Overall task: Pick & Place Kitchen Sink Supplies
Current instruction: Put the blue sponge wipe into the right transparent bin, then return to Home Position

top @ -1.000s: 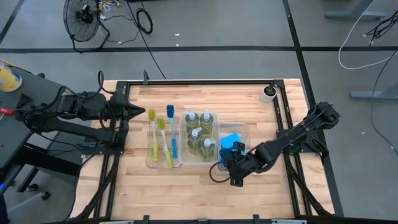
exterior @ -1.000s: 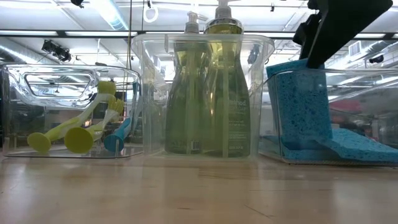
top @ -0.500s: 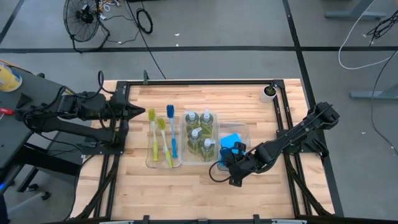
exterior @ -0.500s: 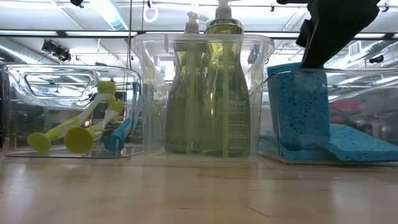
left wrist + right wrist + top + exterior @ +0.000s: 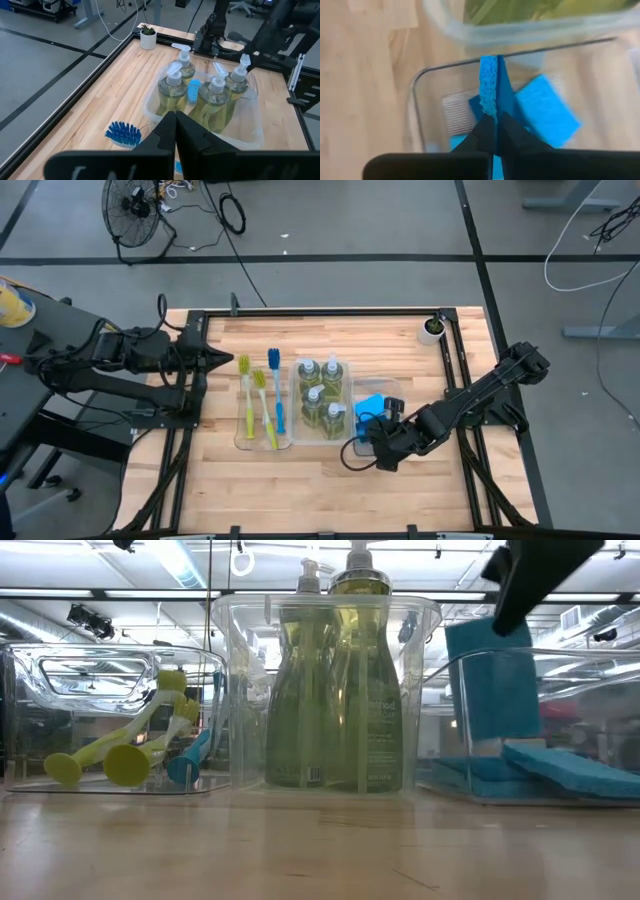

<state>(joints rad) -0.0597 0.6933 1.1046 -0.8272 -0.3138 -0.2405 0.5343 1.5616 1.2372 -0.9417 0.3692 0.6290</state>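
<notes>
Three clear trays stand side by side mid-table. The left one (image 5: 240, 442) holds three dish brushes (image 5: 262, 400). The middle one (image 5: 296, 395) holds several soap pump bottles (image 5: 322, 398). In the right tray (image 5: 392, 384), my right gripper (image 5: 372, 427) is shut on a blue sponge (image 5: 490, 680) that stands on edge. More blue sponges (image 5: 570, 770) lie flat on that tray's floor. My left gripper (image 5: 215, 360) hovers shut at the table's left edge, touching nothing. My right gripper pinches the sponge's upper end (image 5: 490, 112) between its two fingers, one on each broad face. The fingers slant steeply down from the table's right side. The sponge hangs upright below them, its lower end (image 5: 487, 748) clear of the tray floor and still inside the tray walls.
A small white cup with a plant (image 5: 432, 330) stands at the far right corner. A black metal frame (image 5: 330, 311) rims the wooden table. Bare wood lies along the near side (image 5: 320, 480) and beyond the trays toward the far edge.
My right gripper has risen, taking the upright blue sponge with it. The sponge's lower end, which stood on the tray floor, now hangs clear above the flat sponges.
</notes>
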